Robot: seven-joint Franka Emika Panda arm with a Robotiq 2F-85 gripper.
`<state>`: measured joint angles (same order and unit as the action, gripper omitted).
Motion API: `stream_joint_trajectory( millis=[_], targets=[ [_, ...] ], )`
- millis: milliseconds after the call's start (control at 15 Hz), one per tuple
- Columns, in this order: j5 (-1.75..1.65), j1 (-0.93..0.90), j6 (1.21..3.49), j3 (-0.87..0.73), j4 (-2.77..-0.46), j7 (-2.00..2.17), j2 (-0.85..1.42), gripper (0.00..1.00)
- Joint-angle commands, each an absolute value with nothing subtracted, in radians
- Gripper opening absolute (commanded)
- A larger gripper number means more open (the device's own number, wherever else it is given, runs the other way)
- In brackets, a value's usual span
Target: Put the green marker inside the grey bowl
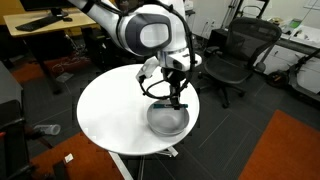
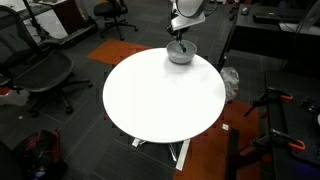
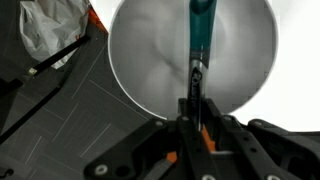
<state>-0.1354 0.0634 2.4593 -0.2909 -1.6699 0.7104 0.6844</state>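
The grey bowl (image 1: 168, 120) stands at the edge of the round white table (image 1: 110, 110); it also shows in an exterior view (image 2: 180, 53) and fills the wrist view (image 3: 150, 50). My gripper (image 1: 178, 100) hangs right over the bowl and is shut on the green marker (image 3: 197, 40). The marker is mostly teal, and it is held about level across the bowl's opening. In an exterior view the gripper (image 2: 180, 40) is just above the bowl.
Black office chairs (image 1: 235, 50) stand beyond the table, another chair (image 2: 35, 70) to its side. Desks line the room's edges. An orange floor mat (image 1: 285, 150) lies by the table. A white plastic bag (image 3: 50, 30) lies on the floor.
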Motion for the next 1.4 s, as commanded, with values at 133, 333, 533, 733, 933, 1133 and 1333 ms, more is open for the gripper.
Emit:
stream_joint_trajectory(
  millis=[133,333,533,733,933,1133,1333],
  targets=[
    [-0.078,0.09,2.387,-0.286,-1.565,0.69,0.753,0.6],
    [-0.075,0.086,2.389,-0.288,-1.58,0.686,0.728,0.82],
    [-0.083,0.075,2.401,-0.289,-1.633,0.674,0.667,1.0],
    [-0.095,0.064,2.388,-0.289,-1.687,0.646,0.592,1.0],
    [-0.113,0.045,2.363,-0.29,-1.767,0.616,0.488,1.0],
    [-0.125,0.033,2.314,-0.28,-1.849,0.587,0.377,1.0],
    [-0.126,0.033,2.241,-0.261,-1.917,0.547,0.275,1.0]
  ],
)
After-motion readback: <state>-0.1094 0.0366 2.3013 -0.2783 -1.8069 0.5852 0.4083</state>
